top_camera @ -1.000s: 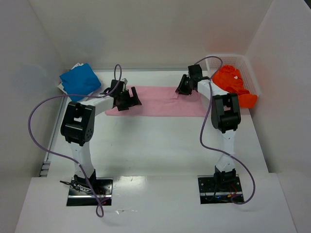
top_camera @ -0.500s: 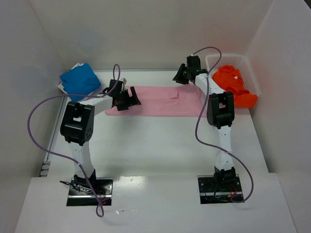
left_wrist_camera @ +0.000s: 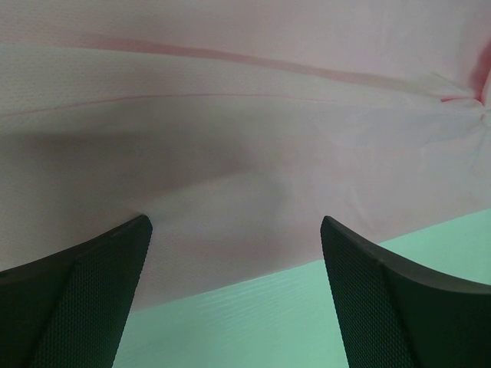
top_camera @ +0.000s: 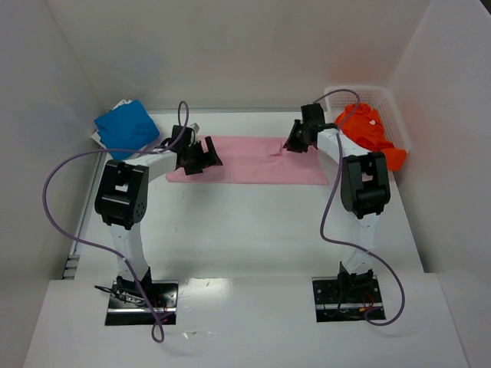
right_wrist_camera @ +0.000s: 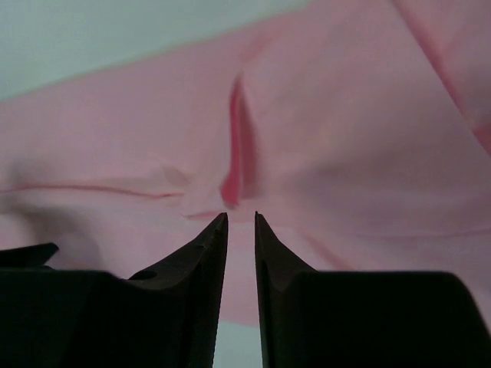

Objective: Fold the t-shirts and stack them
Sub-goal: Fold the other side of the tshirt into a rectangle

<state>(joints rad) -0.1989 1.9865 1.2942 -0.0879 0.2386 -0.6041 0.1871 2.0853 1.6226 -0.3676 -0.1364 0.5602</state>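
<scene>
A pink t-shirt [top_camera: 253, 161] lies folded into a long strip at the back middle of the table. My left gripper [top_camera: 201, 156] is open at its left end. In the left wrist view the fingers [left_wrist_camera: 84, 284] are spread wide over the shirt's near edge [left_wrist_camera: 245, 169], holding nothing. My right gripper [top_camera: 295, 140] is low over the shirt's right part. In the right wrist view its jaws [right_wrist_camera: 241, 218] are almost together, with no cloth between them, just in front of a small raised crease [right_wrist_camera: 238, 153]. A folded blue shirt [top_camera: 126, 126] lies at the back left. An orange shirt [top_camera: 368, 134] lies in the basket.
A white basket [top_camera: 387, 96] stands at the back right corner against the right wall. White walls close in the table on three sides. Purple cables loop off both arms.
The right gripper lifted toward the back wall half a second ago and has come back down over the pink shirt's right part. The left arm and the shirt have not moved.
</scene>
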